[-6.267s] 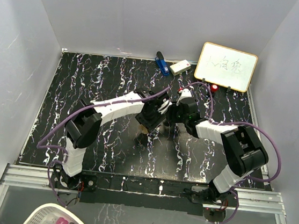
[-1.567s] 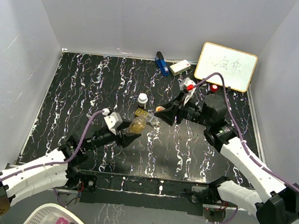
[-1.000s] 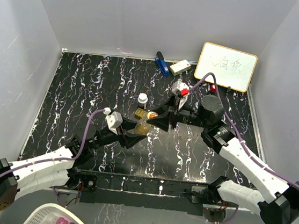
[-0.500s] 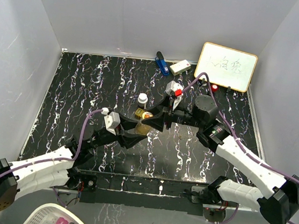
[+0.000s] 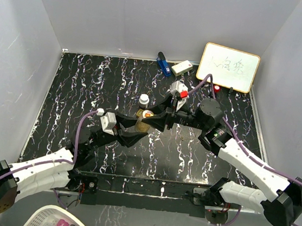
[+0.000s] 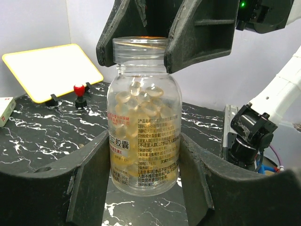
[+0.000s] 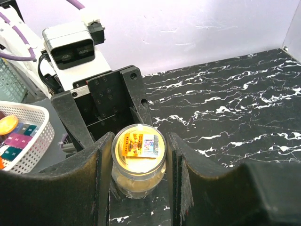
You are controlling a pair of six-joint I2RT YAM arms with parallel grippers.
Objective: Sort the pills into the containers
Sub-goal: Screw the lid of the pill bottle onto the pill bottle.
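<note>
Right gripper (image 7: 138,157) has swung in from well right of the dark bottle (image 5: 144,99), narrow jaws pinching the cap (image 7: 138,142), now atop the golden-amber bottle (image 6: 143,136). Left gripper (image 5: 138,130) clamps the bottle body, upright, lifted just nearward of the dark bottle. Bottle full of softgels; likely capping, late stage. Sectioned box in view.

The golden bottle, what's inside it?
The golden bottle holds see-through yellow capsules, piled up to its shoulder. Its printed label hides the lower ones, and the left hand covers its bottom corners.
</note>
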